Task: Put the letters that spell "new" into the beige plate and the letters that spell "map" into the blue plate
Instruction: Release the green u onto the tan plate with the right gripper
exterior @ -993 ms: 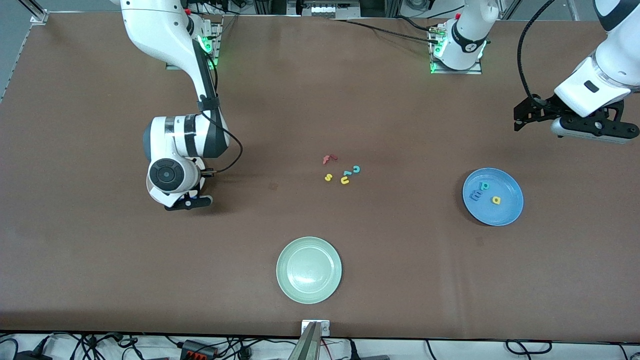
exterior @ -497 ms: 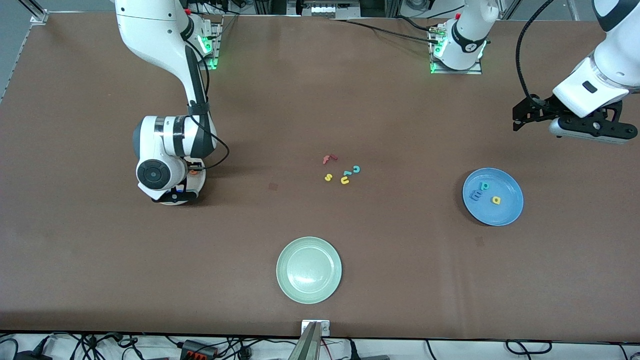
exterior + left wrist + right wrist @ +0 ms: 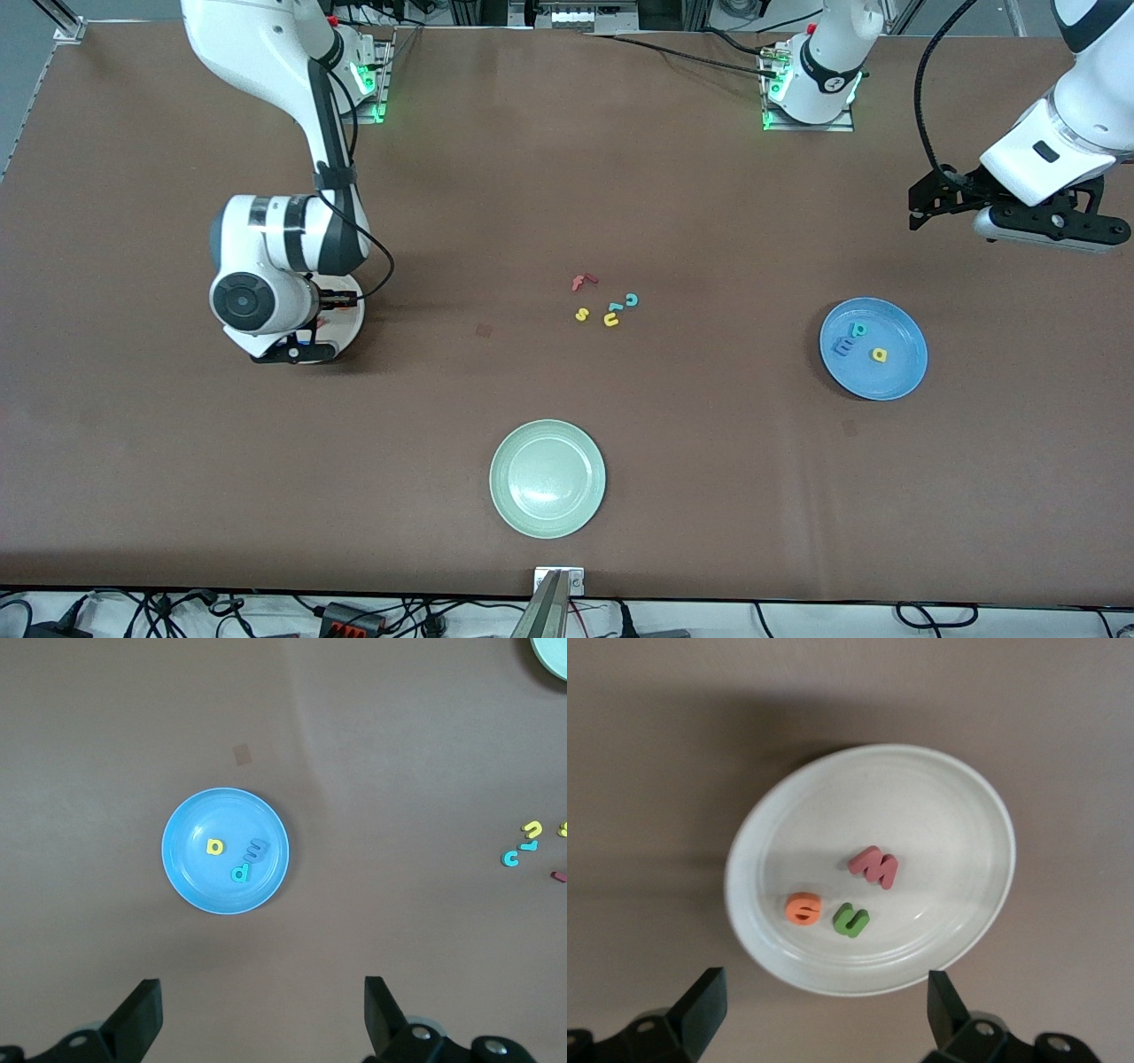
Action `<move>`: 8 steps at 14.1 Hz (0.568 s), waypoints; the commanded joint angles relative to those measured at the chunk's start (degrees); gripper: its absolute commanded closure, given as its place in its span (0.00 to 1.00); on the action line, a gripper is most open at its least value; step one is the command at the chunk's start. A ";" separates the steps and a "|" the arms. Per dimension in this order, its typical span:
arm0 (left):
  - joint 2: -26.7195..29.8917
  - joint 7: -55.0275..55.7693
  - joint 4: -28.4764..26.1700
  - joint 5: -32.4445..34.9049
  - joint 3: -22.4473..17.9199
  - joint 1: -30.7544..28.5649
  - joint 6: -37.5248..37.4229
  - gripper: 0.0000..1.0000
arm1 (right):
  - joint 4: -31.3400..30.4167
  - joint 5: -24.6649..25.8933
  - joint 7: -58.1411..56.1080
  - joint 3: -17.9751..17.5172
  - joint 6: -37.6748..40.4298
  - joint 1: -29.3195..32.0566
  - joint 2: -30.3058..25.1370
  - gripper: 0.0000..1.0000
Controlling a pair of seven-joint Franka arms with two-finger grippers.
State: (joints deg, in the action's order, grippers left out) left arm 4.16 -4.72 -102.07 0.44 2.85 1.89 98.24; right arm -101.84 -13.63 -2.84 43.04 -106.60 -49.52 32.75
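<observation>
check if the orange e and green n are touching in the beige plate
Apart. The right wrist view shows a thin strip of the beige plate between the orange e and the green n.

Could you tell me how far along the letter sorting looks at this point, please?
It looks partly done. The green n, orange e and pinkish-red w lie in the beige plate; the blue m, yellow a and teal p lie in the blue plate. The right gripper, over the beige plate, and left gripper are open and empty. Several letters still lie loose on the table.
</observation>
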 commanded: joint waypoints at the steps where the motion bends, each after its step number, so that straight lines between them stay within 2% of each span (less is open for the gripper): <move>1: -0.65 -0.03 1.70 -1.40 0.14 0.13 -1.39 0.00 | 7.85 -1.40 0.64 2.31 6.13 0.47 -1.55 0.00; 5: -0.65 -0.03 1.70 -1.40 0.84 0.04 -1.39 0.00 | 12.97 -2.19 0.47 3.98 6.32 1.09 -1.55 0.00; 7: -0.74 -0.03 1.70 -1.40 0.85 0.04 -1.30 0.00 | 13.94 -5.95 0.38 5.73 6.50 1.35 -1.55 0.00; 8: -0.65 0.06 1.70 -1.40 0.93 0.04 -1.30 0.00 | 14.21 -9.71 0.38 6.44 6.32 1.44 -1.81 0.00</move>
State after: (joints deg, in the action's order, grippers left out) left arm 4.10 -4.72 -101.98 0.43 3.59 1.94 98.21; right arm -89.59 -18.28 -2.52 48.03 -101.55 -48.82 30.47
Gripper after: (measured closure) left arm 0.000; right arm 0.000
